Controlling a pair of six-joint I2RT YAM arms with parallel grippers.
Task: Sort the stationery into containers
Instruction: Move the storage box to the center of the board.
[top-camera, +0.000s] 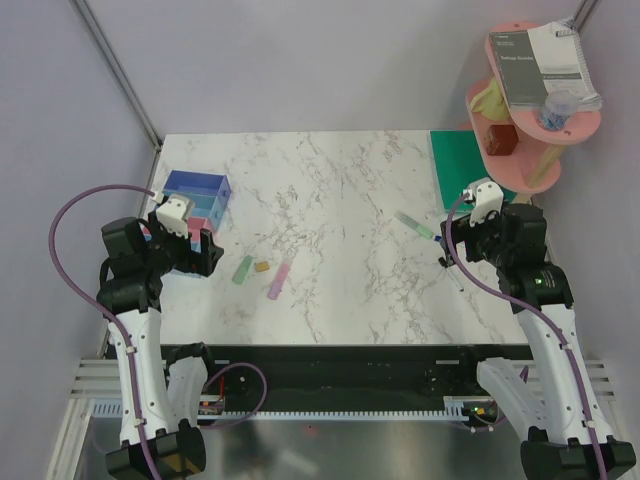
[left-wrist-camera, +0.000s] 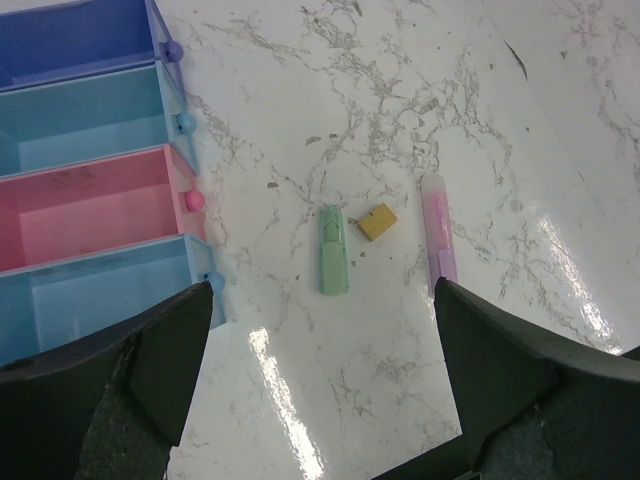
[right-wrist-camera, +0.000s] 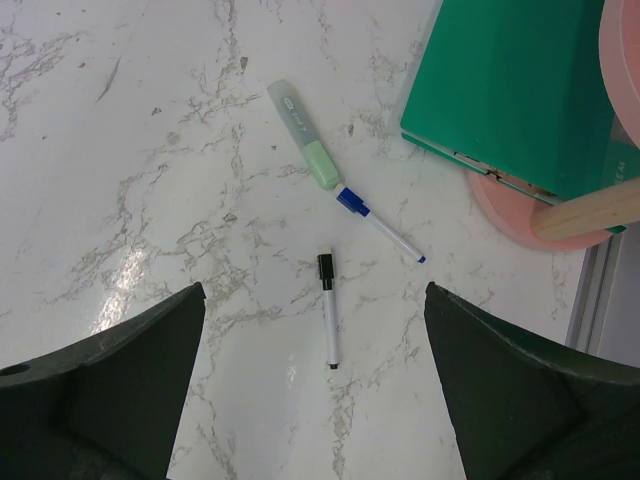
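Four joined containers (left-wrist-camera: 90, 205), dark blue, light blue, pink and light blue, stand at the table's left (top-camera: 196, 196) and look empty. To their right lie stationery pieces: a green marker (left-wrist-camera: 334, 250), a tan block (left-wrist-camera: 378, 221) and a pink marker (left-wrist-camera: 438, 230). My left gripper (left-wrist-camera: 323, 300) hovers open above the table just short of them, beside the containers (top-camera: 208, 252). On the right lie a green highlighter (right-wrist-camera: 303, 148), a blue-capped pen (right-wrist-camera: 380, 225) and a black-capped pen (right-wrist-camera: 328, 308). Above the black-capped pen, my right gripper (right-wrist-camera: 312, 292) hangs open and empty (top-camera: 455, 250).
A green mat (top-camera: 458, 165) lies at the back right, partly under a pink tiered shelf (top-camera: 530, 130) that carries a spiral-bound booklet (top-camera: 550, 65) and small items. The shelf's foot (right-wrist-camera: 520, 215) is close to the pens. The table's right edge runs just beyond it.
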